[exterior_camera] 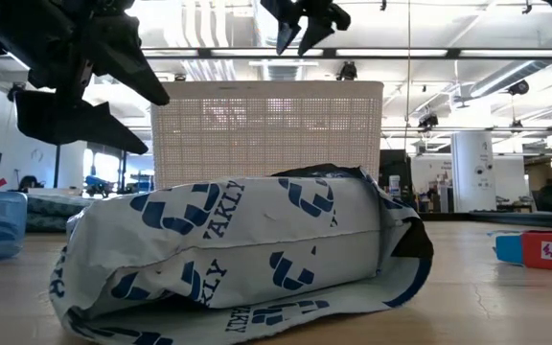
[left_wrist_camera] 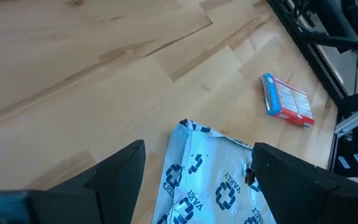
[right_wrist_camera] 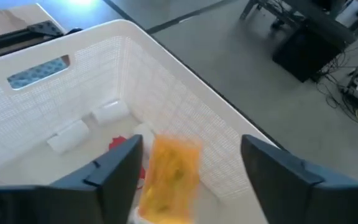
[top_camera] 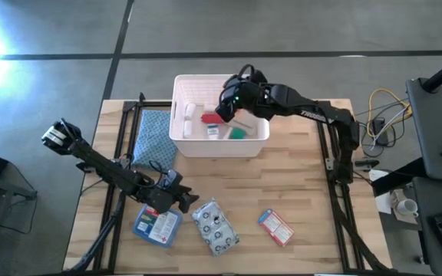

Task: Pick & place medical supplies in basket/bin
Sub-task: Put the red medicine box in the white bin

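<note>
- high view: the white basket sits at the far middle of the table and already holds several supplies: two white pill bottles, a red tube, a green-and-white item, perhaps more under the arm.
- right gripper hangs over the basket's far right part. in the right wrist view its fingers are spread wide, nothing pinched; a blurred yellow-orange item shows between them and lower, apparently dropping into the basket or just landed.
- left on the table, near edge: blue flat packet, spotted pouch, red-white packet. three still to move, by my count.
- left gripper hovers between the blue packet and the pouch; in the left wrist view its fingers are spread, empty, with the pouch lying just ahead.
- blue checked cloth lies beside the basket's left wall.
- judgement: past halfway; the pouch looks like the next pick.
</note>
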`<action>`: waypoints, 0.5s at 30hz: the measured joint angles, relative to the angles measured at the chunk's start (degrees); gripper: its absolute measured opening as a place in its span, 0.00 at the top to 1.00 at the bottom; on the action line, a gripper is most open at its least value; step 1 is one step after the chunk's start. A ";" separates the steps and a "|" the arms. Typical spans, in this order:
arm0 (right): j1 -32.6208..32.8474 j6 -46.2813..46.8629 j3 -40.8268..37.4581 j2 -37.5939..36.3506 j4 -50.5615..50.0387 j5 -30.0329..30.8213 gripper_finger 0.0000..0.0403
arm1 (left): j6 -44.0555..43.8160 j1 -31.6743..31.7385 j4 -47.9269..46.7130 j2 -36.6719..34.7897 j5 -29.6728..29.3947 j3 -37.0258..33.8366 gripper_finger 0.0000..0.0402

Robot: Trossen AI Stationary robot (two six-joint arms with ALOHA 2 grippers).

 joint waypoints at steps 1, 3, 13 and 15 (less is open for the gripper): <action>-0.12 0.00 0.00 0.00 -0.02 0.02 0.32 | -0.24 0.00 -0.01 0.00 0.00 0.00 0.32; -0.21 -0.19 0.00 0.00 0.00 0.07 0.25 | -0.89 0.00 0.01 0.00 -0.02 0.00 0.32; 7.39 -1.75 0.03 -2.48 -14.97 -9.24 0.13 | -1.13 0.00 0.04 0.00 -0.18 0.00 0.32; 10.16 2.22 0.11 -2.82 -22.44 -16.13 0.14 | -1.13 0.02 0.04 0.00 -0.33 0.00 0.32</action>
